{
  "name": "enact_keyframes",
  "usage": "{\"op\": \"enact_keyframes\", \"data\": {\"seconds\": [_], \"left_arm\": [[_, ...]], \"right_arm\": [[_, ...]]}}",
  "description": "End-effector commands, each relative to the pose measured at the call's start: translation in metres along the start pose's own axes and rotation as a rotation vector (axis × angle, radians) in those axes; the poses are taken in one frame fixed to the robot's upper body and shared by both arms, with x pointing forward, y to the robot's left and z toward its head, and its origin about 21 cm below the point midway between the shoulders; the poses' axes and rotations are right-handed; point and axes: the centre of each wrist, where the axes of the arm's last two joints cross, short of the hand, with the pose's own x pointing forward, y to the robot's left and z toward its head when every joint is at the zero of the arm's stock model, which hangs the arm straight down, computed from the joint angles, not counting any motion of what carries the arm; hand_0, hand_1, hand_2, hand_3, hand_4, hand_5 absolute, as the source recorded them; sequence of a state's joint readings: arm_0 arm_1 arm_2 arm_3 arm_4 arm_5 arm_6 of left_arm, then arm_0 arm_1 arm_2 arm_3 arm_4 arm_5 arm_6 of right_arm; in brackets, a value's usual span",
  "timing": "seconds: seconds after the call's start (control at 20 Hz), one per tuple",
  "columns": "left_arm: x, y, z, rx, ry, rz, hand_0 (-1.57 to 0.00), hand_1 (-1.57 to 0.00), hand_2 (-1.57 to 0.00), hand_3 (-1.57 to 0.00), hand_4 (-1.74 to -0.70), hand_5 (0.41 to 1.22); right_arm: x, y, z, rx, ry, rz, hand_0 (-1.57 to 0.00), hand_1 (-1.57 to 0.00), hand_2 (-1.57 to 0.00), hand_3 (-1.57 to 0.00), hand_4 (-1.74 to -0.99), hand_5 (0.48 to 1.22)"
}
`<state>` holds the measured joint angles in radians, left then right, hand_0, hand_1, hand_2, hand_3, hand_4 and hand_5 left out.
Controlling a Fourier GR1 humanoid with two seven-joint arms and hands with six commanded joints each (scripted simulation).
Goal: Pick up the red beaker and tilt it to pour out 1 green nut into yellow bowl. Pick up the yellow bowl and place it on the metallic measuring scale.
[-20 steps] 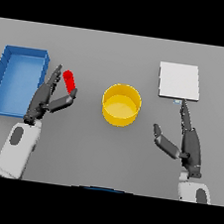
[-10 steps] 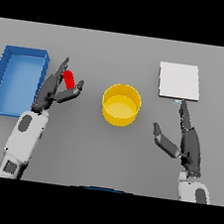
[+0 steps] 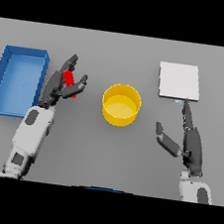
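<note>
The red beaker [image 3: 70,82] stands on the table left of the yellow bowl [image 3: 121,104]. My left hand [image 3: 58,83] is around the beaker, fingers on its left and far side, thumb on its right; the fingers are still fairly straight and much of the beaker is hidden behind them. The bowl sits in the middle of the table and looks empty. The metallic measuring scale [image 3: 179,81] is a pale square plate at the back right. My right hand [image 3: 189,139] rests open on the table in front of the scale, fingers pointing toward it.
A blue open bin [image 3: 10,63] stands at the left edge, just beyond my left forearm. Grey table [image 3: 109,148] stretches between the two arms in front of the bowl.
My left hand has moved forward and to the right, coming around the red beaker. The bowl, the scale and my right hand have kept their places.
</note>
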<state>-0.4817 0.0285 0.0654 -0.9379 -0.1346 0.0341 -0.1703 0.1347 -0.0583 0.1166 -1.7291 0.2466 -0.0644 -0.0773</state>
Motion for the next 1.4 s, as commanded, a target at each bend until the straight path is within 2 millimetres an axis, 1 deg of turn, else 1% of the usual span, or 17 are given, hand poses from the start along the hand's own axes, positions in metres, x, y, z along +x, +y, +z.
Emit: {"op": "enact_keyframes", "data": {"seconds": [0.0,0.05,0.1,0.2,0.25,0.3,0.35,0.4,0.45,0.65,0.75,0.8,0.9,0.95,1.1,1.2,1.35], "left_arm": [[0.001,-0.002,-0.002,0.009,0.01,0.012,-0.29,-0.33,-0.36,-0.29,-1.45,0.783],[0.003,-0.001,-0.005,0.027,0.033,0.014,-0.44,-0.48,-0.52,-0.55,-1.45,0.871],[0.0,-0.004,-0.006,0.029,0.039,-0.005,-0.66,-0.7,-0.73,-0.72,-1.5,0.941],[0.002,-0.011,-0.009,0.019,0.026,-0.032,-0.99,-1.01,-1.03,-0.93,-1.57,1.042],[0.001,-0.007,-0.009,0.006,0.02,-0.04,-1.11,-1.12,-1.14,-0.97,-1.6,1.078],[0.004,-0.004,-0.009,0.001,0.024,-0.062,-1.2,-1.21,-1.23,-1.09,-1.57,1.106],[0.001,-0.008,-0.007,-0.012,0.019,-0.06,-1.27,-1.29,-1.3,-1.19,-1.54,1.129],[0.0,-0.006,-0.006,-0.015,0.019,-0.052,-1.33,-1.34,-1.35,-1.27,-1.52,1.148],[0.001,-0.01,-0.007,-0.01,0.024,-0.057,-1.38,-1.39,-1.4,-1.33,-1.51,1.162],[0.01,-0.013,-0.009,0.038,-0.025,-0.001,-1.49,-1.5,-1.5,-1.47,-1.64,1.132],[0.016,-0.01,-0.009,0.059,-0.056,0.033,-1.52,-1.52,-1.52,-1.51,-1.68,1.122],[0.021,-0.011,-0.008,0.059,-0.075,0.022,-1.53,-1.53,-1.53,-1.52,-1.69,1.118],[0.036,-0.009,-0.009,0.06,-0.105,-0.012,-1.55,-1.55,-1.55,-1.54,-1.71,1.114],[0.043,-0.009,-0.01,0.041,-0.117,-0.044,-1.55,-1.55,-1.55,-1.54,-1.72,1.114],[0.062,-0.006,-0.013,-0.022,-0.118,-0.217,-1.56,-1.56,-1.56,-1.56,-1.73,1.121],[0.078,-0.011,-0.014,-0.078,-0.114,-0.326,-1.56,-1.56,-1.56,-1.56,-1.73,1.125],[0.085,-0.016,-0.013,-0.116,-0.097,-0.418,-1.56,-1.56,-1.56,-1.56,-1.73,1.112]], "right_arm": [[0.001,-0.002,-0.001,0.003,-0.007,0.002,0.0,0.0,0.0,0.0,-1.258,0.644],[0.0,-0.004,0.001,0.003,-0.006,0.008,0.0,0.0,0.0,0.0,-1.257,0.645],[0.0,0.001,0.001,0.011,-0.003,0.007,0.0,0.0,0.0,0.0,-1.255,0.644],[-0.001,-0.003,0.002,0.005,0.004,0.004,0.0,0.0,0.0,0.0,-1.254,0.645],[-0.001,-0.003,0.003,0.004,-0.002,0.003,0.0,0.0,0.0,0.0,-1.252,0.644],[-0.001,0.0,0.004,0.001,-0.003,0.0,0.0,0.0,0.0,0.0,-1.25,0.643],[-0.001,0.003,0.005,0.007,-0.002,-0.009,0.0,0.0,0.0,0.0,-1.254,0.644],[-0.001,0.004,0.005,0.005,0.007,-0.011,0.0,0.0,0.0,0.0,-1.259,0.646],[0.0,0.003,0.005,-0.003,0.005,-0.003,0.0,0.0,0.0,0.0,-1.257,0.645],[-0.001,0.0,0.004,-0.003,-0.014,-0.01,0.0,0.0,0.0,0.0,-1.262,0.646],[-0.003,-0.002,0.004,-0.005,0.004,0.005,0.0,0.0,0.0,0.0,-1.258,0.646],[0.0,-0.002,0.002,-0.006,-0.013,0.005,0.0,0.0,0.0,0.0,-1.259,0.647],[-0.001,-0.001,0.004,0.002,-0.009,0.013,0.0,0.0,0.0,0.0,-1.263,0.652],[-0.001,0.002,0.003,0.007,-0.015,0.008,0.0,0.0,0.0,0.0,-1.263,0.654],[-0.002,-0.002,0.005,0.003,-0.014,0.022,0.0,0.0,0.0,0.0,-1.257,0.663],[-0.003,-0.002,0.005,0.005,-0.005,0.035,0.0,0.0,0.0,0.0,-1.256,0.671],[0.002,-0.001,0.002,0.007,0.0,0.033,0.0,0.0,0.0,0.0,-1.256,0.678]]}}
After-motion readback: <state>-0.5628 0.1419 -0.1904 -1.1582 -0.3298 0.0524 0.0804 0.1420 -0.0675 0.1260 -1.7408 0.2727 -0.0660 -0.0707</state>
